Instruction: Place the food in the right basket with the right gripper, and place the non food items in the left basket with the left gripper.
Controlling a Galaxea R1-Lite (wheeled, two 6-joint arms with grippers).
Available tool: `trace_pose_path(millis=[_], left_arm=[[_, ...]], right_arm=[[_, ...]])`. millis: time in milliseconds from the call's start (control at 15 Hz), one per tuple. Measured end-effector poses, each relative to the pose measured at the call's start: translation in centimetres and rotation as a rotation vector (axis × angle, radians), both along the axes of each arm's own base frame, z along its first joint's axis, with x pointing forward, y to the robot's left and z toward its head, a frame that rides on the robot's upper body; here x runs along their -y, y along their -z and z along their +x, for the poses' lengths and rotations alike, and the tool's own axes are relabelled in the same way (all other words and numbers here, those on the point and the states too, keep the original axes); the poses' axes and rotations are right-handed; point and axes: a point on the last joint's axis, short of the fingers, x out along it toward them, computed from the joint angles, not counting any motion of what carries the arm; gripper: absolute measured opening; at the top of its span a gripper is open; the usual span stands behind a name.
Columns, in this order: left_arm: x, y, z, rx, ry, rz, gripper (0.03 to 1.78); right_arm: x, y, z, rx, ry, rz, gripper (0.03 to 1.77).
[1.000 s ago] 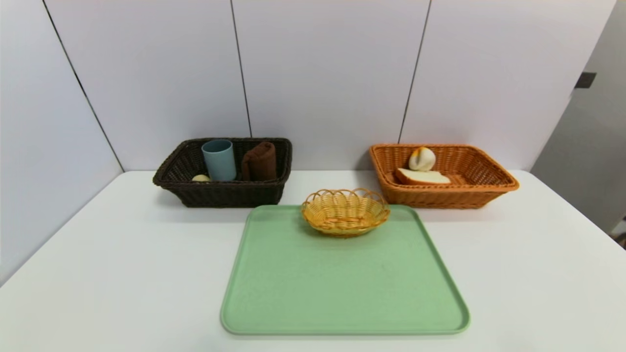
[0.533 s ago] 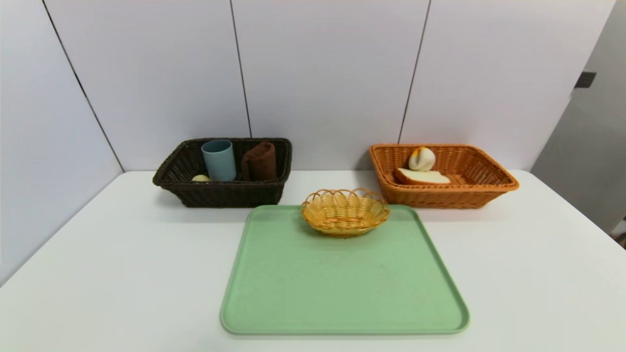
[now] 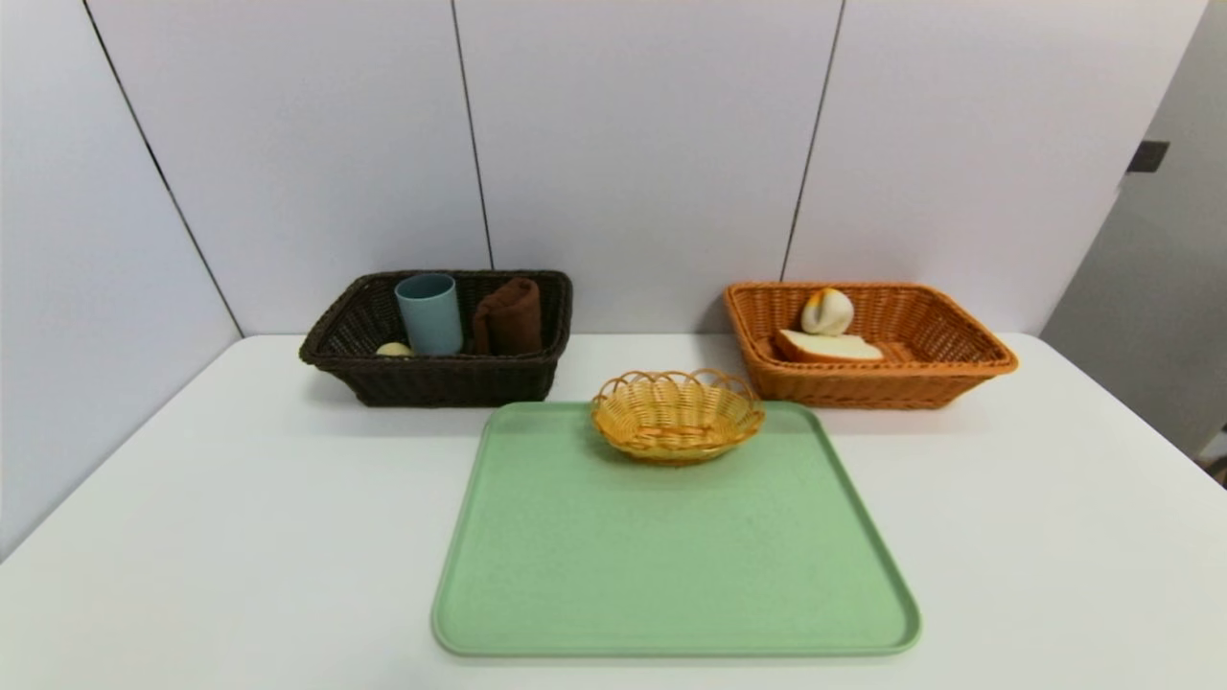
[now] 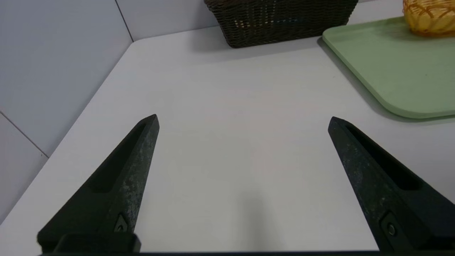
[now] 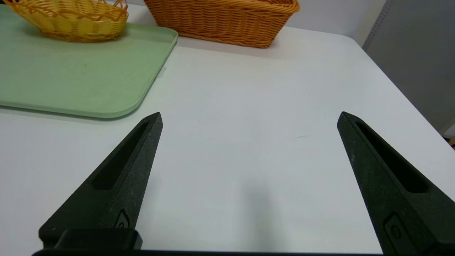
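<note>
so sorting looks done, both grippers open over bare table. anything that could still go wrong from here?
1. The grey-blue cup stands upright in the dark brown wicker basket beside the rolled brown towel; a bump might tip it.
2. The round white bun sits by the white bread slice in the orange wicker basket; it could roll.

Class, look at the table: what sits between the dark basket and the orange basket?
In the head view, bare white table separates the dark basket from the orange basket; the small yellow basket sits just nearer.

We found both large baskets point(image 3: 436, 379) point(image 3: 863, 383) woven wicker, the tray point(image 3: 671, 575) matt smooth plastic, the towel point(image 3: 508, 321) soft cloth, the gripper fingers point(image 4: 124, 177) rough matt black.
</note>
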Motion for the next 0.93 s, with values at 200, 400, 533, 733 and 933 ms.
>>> trace_pose_path(millis=[200,400,533,733,933], left_arm=[[-0.01,0.89,0.22,-0.041,0.001,-0.085,1.69],[-0.01,0.85,0.24,-0.031,0.001,-0.092,1.69],[-0.01,0.87,0.24,-0.032,0.001,-0.093,1.69],[-0.01,0.87,0.24,-0.032,0.001,-0.093,1.69],[-0.01,0.86,0.24,-0.032,0.002,-0.093,1.69]], right_arm=[[0.02,0.06,0.00,-0.005,0.006,0.016,1.70],[0.02,0.06,0.00,-0.006,0.009,0.019,1.70],[0.03,0.07,0.01,-0.006,0.012,0.022,1.70],[0.03,0.07,0.01,-0.006,0.011,0.017,1.70],[0.02,0.08,0.01,-0.007,0.011,0.030,1.70]])
